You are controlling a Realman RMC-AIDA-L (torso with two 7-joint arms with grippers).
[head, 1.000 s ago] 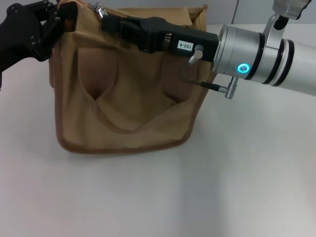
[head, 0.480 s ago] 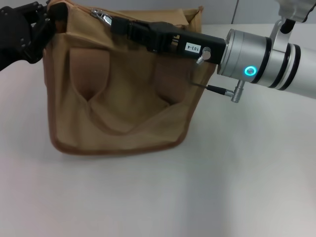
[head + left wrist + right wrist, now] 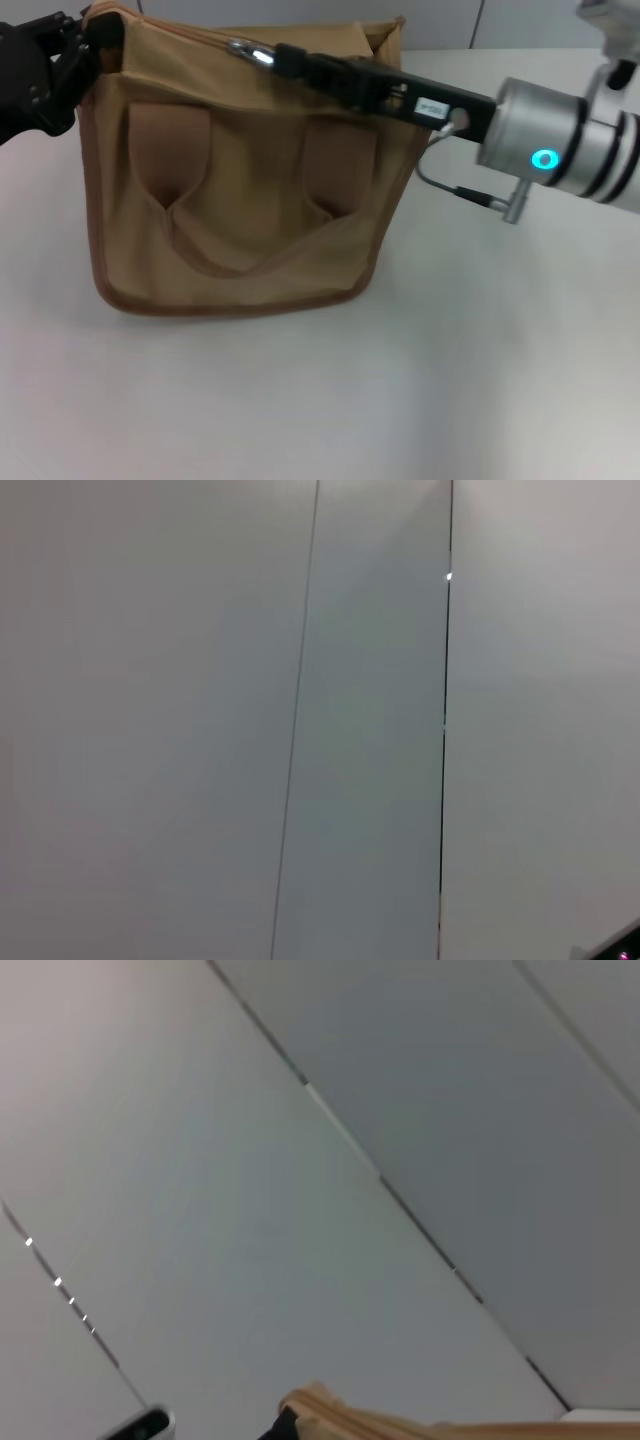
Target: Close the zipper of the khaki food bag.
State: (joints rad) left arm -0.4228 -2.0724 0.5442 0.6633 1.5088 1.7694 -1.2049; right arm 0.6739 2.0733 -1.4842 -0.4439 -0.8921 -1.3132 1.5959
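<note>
Two hands are on the khaki food bag, which stands on the white tabletop left of centre from my head camera, its front face with two darker strap patches and a looped handle turned toward me. My left hand sits at the bag's far left top corner, black fingers pressed against the brown piping there; it looks clamped on that corner, though I can't see the grip itself clearly. My right hand reaches in from the right along the top edge of the bag, its long black body lying just above the fabric, with the silver wrist and its blue ring light well out past the bag's right side. At its tip I see the small silver pull tab of the zipper, and the fingers appear pinched narrow onto it. The tab lies about midway along the top, with the tan zipper line running left from it to the corner my left hand has. The bag's far right end stands up in a folded peak behind the right hand.

My left wrist camera shows only grey wall panels. My right wrist camera shows the same panels plus a sliver of khaki fabric at the frame's edge.
</note>
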